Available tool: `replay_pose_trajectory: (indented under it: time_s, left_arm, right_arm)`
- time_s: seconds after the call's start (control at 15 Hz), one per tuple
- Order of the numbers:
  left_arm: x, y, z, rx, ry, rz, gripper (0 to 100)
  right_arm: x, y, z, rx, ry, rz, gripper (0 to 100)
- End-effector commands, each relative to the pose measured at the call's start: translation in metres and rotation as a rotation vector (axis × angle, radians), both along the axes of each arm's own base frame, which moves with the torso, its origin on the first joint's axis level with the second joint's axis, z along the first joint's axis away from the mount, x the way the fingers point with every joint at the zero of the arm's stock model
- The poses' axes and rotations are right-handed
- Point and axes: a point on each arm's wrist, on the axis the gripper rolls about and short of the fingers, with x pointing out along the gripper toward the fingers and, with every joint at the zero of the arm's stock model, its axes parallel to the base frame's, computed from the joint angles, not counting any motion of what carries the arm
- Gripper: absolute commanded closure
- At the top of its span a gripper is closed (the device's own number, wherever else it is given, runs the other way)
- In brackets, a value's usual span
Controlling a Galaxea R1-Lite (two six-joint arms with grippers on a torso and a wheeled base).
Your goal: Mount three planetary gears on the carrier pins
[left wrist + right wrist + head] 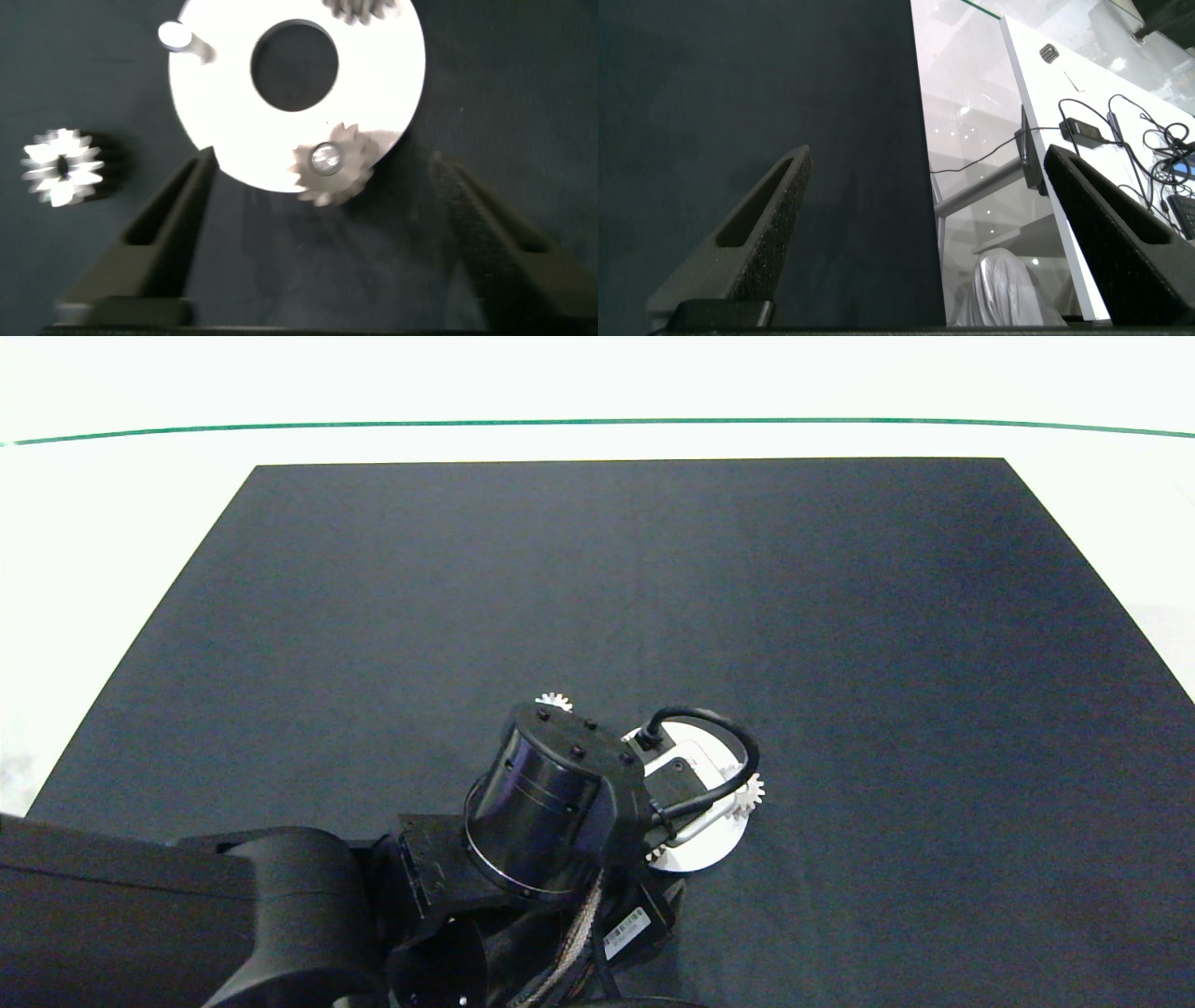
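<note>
Left gripper (pixel 322 233) hanging right over the white disc (pixel 392 84), fingers (pixel 173 219) wide apart and holding nothing. Left arm (pixel 280 905) in from the near left side of the black mat (pixel 653 597), covering most of the disc from above

Disc flat on the mat, near the front middle, big round hole (pixel 293 65) in its centre. One gear (pixel 329 173) sitting on a pin (pixel 326 158) at the disc's edge, the pin's shiny top peeping through the gear's hole. A second gear (pixel 360 9) at another part of the disc's rim, only partly seen, so cannot tell if seated. Third pin (pixel 175 35) standing bare at the disc's edge, no gear on it

Third gear (pixel 61 166) lying loose on the mat, off to the side of the disc, not touching it. Same gear (pixel 554 701) poking out just past the arm's round wrist in the head view

Right gripper (pixel 924 233) far from all of it, fingers (pixel 752 229) apart and empty, over the edge of the mat, pale floor (pixel 971 121) and cables (pixel 1092 131) beyond
</note>
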Motion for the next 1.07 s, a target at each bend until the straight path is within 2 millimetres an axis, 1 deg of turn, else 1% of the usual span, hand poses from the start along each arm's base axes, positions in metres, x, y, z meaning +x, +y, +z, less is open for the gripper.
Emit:
replay_pose_trajectory:
  time_s: [0.07, 0.13, 0.2, 0.27, 0.33, 0.4, 0.47, 0.6, 0.87, 1.07]
  left_arm:
    - [-0.004, 0.026, 0.045, -0.031, -0.050, 0.028, 0]
    - [0.006, 0.036, 0.061, -0.030, -0.056, 0.075, 0]
    - [0.017, 0.043, 0.072, -0.024, -0.058, 0.112, 0]
    - [0.027, 0.051, 0.078, -0.022, -0.054, 0.149, 0]
    - [0.035, 0.052, 0.082, -0.033, -0.055, 0.159, 0]
    - [0.039, 0.052, 0.081, -0.035, -0.050, 0.158, 0]
    - [0.052, 0.054, 0.075, -0.021, -0.033, 0.162, 0]
    - [0.068, 0.052, 0.059, 0.010, 0.000, 0.172, 0]
    - [0.094, 0.044, 0.033, 0.013, 0.023, 0.190, 0]
    - [0.105, 0.043, 0.030, 0.011, 0.023, 0.192, 0]
  right_arm:
    - [0.001, 0.000, -0.001, -0.006, 0.008, 0.004, 0]
    - [0.001, -0.001, -0.001, -0.005, 0.008, 0.009, 0]
    - [0.001, -0.001, -0.001, -0.005, 0.008, 0.009, 0]
    - [0.001, -0.001, -0.001, -0.004, 0.007, 0.009, 0]
    - [0.001, -0.001, -0.001, -0.006, 0.007, 0.009, 0]
    - [0.001, -0.001, -0.001, -0.004, 0.005, 0.010, 0]
    - [0.001, -0.001, 0.000, -0.004, 0.003, 0.010, 0]
    - [0.000, -0.001, 0.000, -0.003, 0.001, 0.010, 0]
    - [0.001, -0.002, 0.000, -0.004, 0.003, 0.018, 0]
    - [0.001, -0.002, 0.000, -0.003, 0.000, 0.019, 0]
